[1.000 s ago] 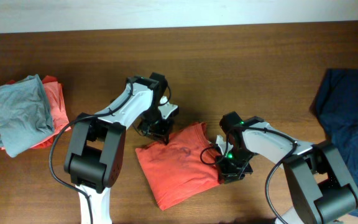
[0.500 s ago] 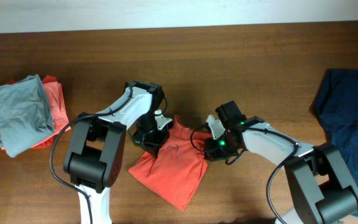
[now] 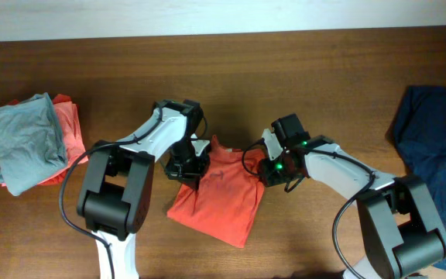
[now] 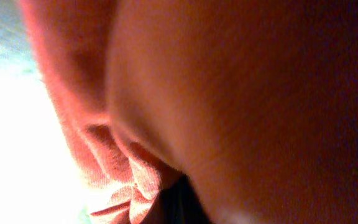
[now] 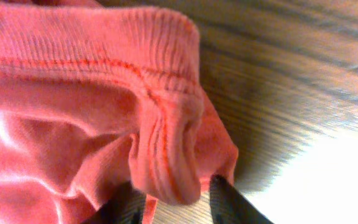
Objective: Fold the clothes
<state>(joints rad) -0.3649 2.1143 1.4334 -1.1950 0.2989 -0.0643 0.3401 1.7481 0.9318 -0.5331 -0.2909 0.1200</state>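
The clothes in hand are an orange-red T-shirt (image 3: 217, 200), lying folded and slightly tilted at the table's middle. My left gripper (image 3: 189, 166) is at its top left corner, shut on the cloth. The left wrist view is filled with orange fabric (image 4: 241, 99), bunched against one dark finger (image 4: 180, 206). My right gripper (image 3: 272, 170) is at the shirt's top right corner. In the right wrist view its jaws (image 5: 176, 200) stand apart around a rolled ribbed hem (image 5: 166, 155) that hangs loose between them. No lettering shows.
A folded grey shirt (image 3: 25, 139) lies on another orange garment (image 3: 72, 128) at the far left. A dark navy garment (image 3: 436, 159) is heaped at the right edge. Bare brown wood (image 3: 316, 85) surrounds the shirt.
The right gripper carried the shirt's far right corner, and the cloth now lies narrower. The right gripper moved up and left, then spread its jaws. The left gripper closed on the cloth.
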